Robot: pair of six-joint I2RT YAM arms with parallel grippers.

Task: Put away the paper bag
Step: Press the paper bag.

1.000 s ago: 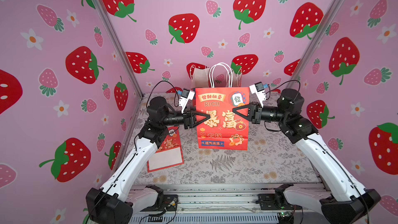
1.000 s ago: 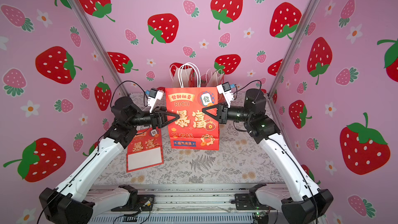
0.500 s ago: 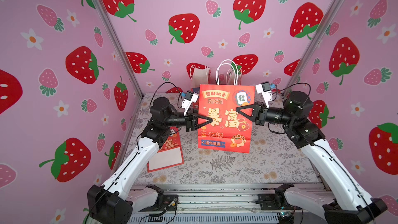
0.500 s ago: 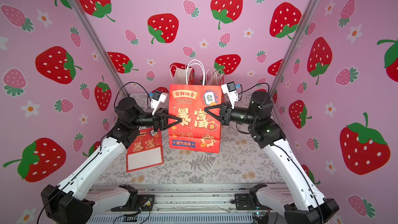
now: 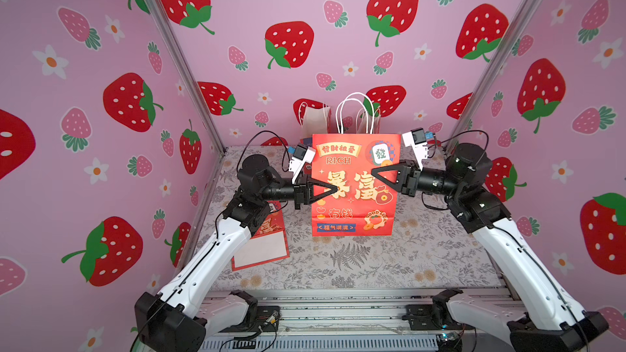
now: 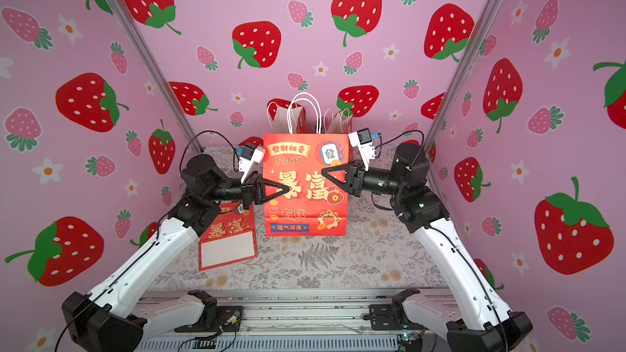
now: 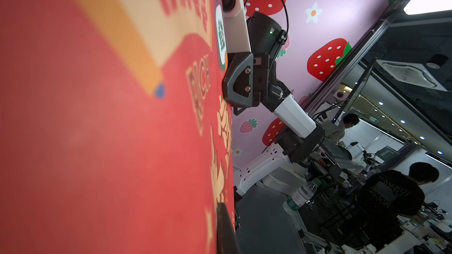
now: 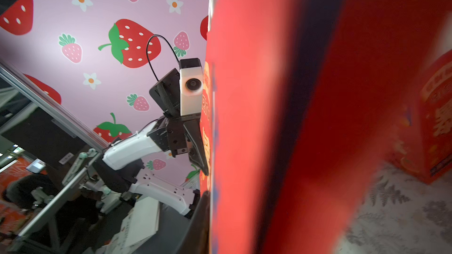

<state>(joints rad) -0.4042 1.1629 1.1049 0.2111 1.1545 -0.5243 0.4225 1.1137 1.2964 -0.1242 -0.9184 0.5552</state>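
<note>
The left gripper [image 5: 333, 188], a black triangular two-finger tool, has its jaws pressed together on the left edge of the upright red printed paper bag with white cord handles [image 5: 352, 198]. The right gripper [image 5: 374, 172], of the same build, reaches onto the bag's right edge; whether its jaws pinch the paper or stand slightly apart cannot be told from the pictures.

The bag is held in the air above mid-table, between the two arms. It appears light, thin-walled and easily creased; its sides would probably buckle under a hard squeeze. The folded side edges or the handles look like the soundest places to hold it.

The bag hangs above a grey floral cloth [image 5: 355, 259]. A flattened red paper bag [image 5: 267, 242] lies to the near left, and further bags [image 5: 316, 120] stand against the far wall. Pink strawberry-patterned panels [image 5: 101, 96] close the left, right and far sides.
</note>
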